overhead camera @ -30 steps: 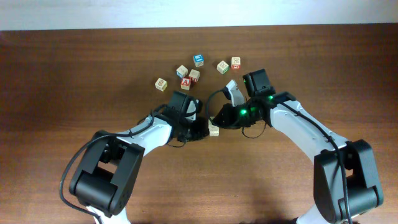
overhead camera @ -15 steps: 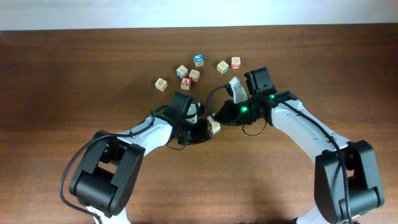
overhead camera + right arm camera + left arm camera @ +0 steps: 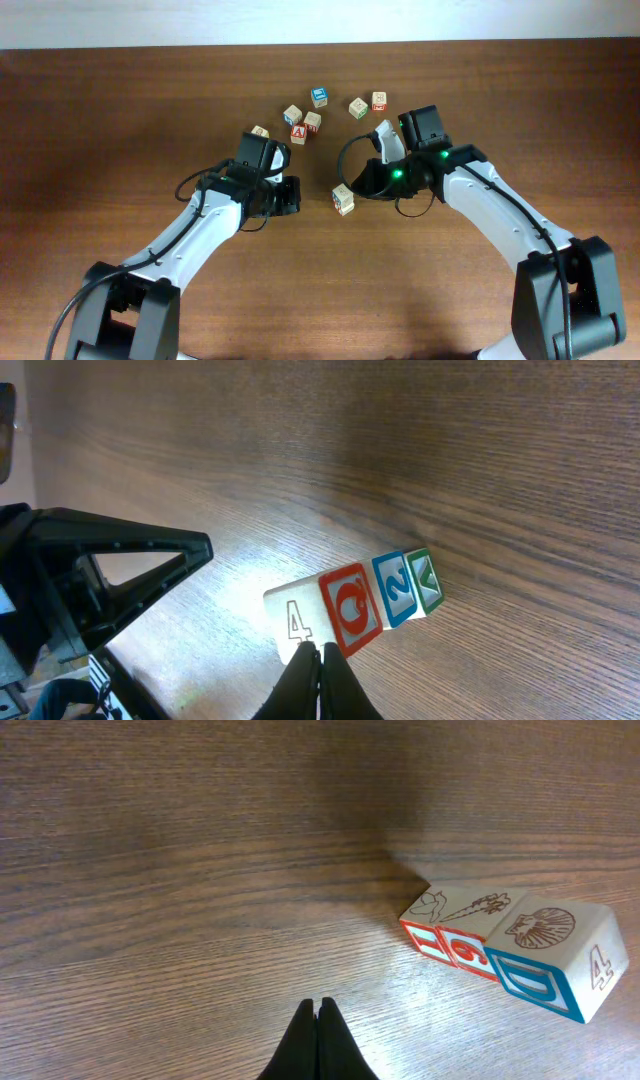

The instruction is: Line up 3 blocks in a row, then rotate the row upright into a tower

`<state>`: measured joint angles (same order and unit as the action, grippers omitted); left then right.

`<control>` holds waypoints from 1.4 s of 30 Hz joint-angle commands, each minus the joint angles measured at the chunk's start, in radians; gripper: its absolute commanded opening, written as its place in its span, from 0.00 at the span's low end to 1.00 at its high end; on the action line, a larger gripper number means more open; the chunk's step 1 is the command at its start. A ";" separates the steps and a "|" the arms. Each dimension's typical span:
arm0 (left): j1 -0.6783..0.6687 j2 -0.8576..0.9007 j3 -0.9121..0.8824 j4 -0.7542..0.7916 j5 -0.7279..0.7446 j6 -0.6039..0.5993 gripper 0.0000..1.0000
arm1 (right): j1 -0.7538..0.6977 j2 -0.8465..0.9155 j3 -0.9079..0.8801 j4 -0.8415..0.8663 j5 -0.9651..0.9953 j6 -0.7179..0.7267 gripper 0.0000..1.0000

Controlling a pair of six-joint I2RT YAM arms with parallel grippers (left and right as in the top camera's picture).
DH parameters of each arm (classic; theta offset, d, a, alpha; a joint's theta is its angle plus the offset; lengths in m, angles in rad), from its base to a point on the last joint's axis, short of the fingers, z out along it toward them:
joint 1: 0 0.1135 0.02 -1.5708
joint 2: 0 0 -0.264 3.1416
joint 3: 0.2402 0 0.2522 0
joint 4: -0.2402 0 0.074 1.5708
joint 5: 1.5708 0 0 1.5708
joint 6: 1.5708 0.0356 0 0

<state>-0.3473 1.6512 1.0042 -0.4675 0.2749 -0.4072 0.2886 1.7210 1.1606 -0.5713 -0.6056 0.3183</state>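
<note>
Three pale wooden cubes [image 3: 343, 199] with printed faces stand in a stack mid-frame on the dark, grained tabletop [image 3: 120, 120]. The left gripper [image 3: 318, 1030] and right gripper [image 3: 318, 665] are both pinched closed and empty, one on each side of the stack.

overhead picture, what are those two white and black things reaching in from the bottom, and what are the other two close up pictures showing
Those are two robot arms working at a wooden table. The overhead picture comes from a fixed camera above the table. The other two pictures come from a small camera on each wrist, looking along that arm's own fingers. The left gripper and the right gripper are both shut and hold nothing. Between them stands a stack of three letter cubes, set one on another. The right gripper's tip sits at the top marked 4, though I cannot tell whether it touches. Farther back, a handful of other cubes lies scattered loose.
</note>
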 commanded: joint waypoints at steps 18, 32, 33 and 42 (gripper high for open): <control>0.045 -0.653 0.232 -0.440 -0.380 0.117 0.99 | -0.008 -1.061 0.371 -0.698 0.408 -0.101 0.98; 0.045 -0.652 0.232 -0.441 -0.380 0.117 0.99 | -0.181 -1.506 -0.579 0.079 0.573 -0.304 0.98; 0.045 -0.652 0.232 -0.441 -0.380 0.117 0.99 | -0.198 -1.557 -0.690 0.169 0.529 -0.304 0.98; 0.045 -0.652 0.232 -0.441 -0.380 0.117 0.99 | -0.200 -1.718 -1.125 0.434 0.537 -0.304 0.98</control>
<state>-0.3054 1.0023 1.2324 -0.9092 -0.0948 -0.3016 0.0948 0.0143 0.0483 -0.1421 -0.0704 0.0212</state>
